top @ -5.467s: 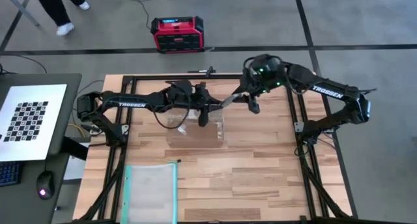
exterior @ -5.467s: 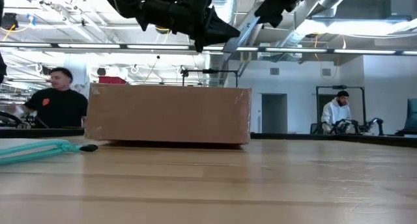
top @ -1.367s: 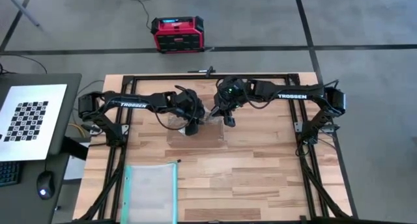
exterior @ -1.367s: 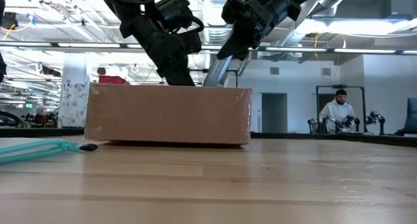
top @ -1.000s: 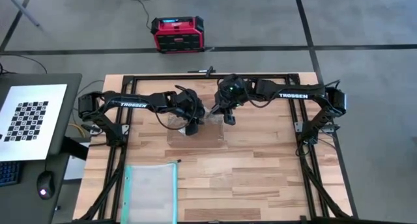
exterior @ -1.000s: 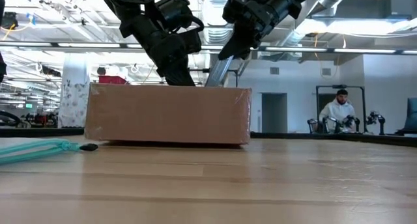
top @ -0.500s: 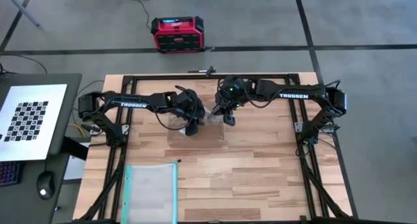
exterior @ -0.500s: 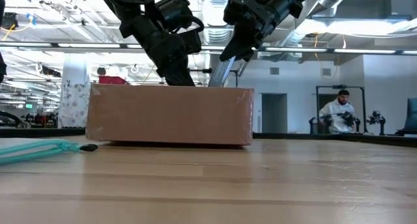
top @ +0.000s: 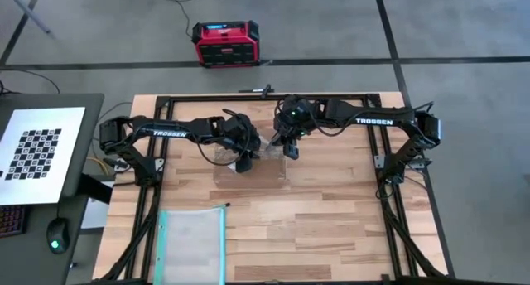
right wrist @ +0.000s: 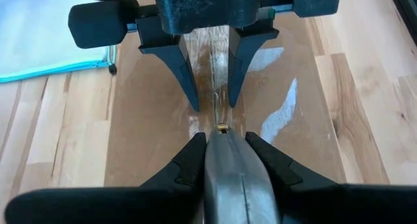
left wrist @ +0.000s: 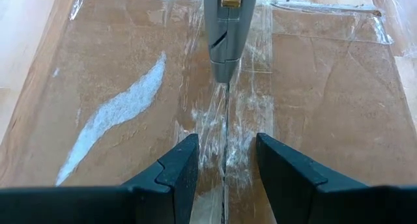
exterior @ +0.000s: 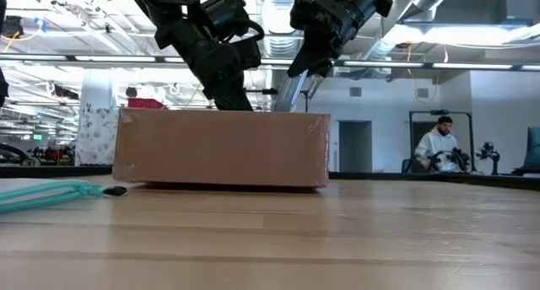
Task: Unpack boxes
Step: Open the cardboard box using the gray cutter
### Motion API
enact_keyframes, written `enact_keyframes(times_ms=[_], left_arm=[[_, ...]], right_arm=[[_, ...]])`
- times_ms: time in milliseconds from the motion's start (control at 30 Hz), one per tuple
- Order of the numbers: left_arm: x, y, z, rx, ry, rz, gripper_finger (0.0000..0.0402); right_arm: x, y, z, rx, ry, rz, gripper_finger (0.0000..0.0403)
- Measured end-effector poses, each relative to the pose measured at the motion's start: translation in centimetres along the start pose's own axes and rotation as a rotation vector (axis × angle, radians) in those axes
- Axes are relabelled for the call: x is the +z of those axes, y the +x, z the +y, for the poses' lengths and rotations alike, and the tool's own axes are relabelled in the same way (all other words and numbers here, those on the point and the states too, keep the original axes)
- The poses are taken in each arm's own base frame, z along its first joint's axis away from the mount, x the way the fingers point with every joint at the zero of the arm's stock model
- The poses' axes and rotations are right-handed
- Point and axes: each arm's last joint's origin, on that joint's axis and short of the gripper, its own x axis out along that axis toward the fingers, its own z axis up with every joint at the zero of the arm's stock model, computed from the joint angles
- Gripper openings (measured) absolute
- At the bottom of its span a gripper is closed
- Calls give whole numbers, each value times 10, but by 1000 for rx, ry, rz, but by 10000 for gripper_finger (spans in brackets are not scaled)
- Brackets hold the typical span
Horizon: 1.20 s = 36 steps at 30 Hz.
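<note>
Brown corrugated cardboard box (top: 248, 162), its flaps sealed with shiny clear tape, sits at the far middle of the pale wooden counter (top: 331, 227) with both dark arms bent over its lid. The right claw (right wrist: 225, 134) pinches a slim grey metal cutter (left wrist: 225, 32), whose tip meets the taped centre seam (left wrist: 225, 129) where the two top flaps join. The left claw (left wrist: 225, 159) straddles that same seam with its fingers (left wrist: 179, 165) spread, and appears to press down on the lid to steady it. Over the last second neither arm has shifted much, though the box has crept slightly sideways in the low view, which suggests the blade is dragging on the tape. The flaps remain shut, so the unpacking is judged to be at its opening cut, with nothing yet lifted out. A clear teal-edged plastic pouch (top: 192, 243) lies well apart at the counter's near left corner. A red and black case (top: 225, 43) stands on the floor beyond the counter.
</note>
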Motion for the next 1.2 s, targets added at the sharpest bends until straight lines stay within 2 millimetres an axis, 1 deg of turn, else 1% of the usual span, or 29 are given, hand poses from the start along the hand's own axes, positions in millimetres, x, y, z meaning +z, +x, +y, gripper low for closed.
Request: enact_keyframes(times_ms=[333,500,733,933,1200], left_arm=[[0,0,0,0,-1,3,137],[0,0,0,1,-1,3,137],[0,0,0,2,-1,3,137],[0,0,0,2,-1,3,137],[0,0,0,1,2,3,137]], right_arm=[[0,1,5,-8,91,9,72],[0,1,7,-19,91,17,72],[8,-5,9,-38,77,0,72],[5,-6,9,-36,81,37,72],[6,-5,13,-33,72,37,72]])
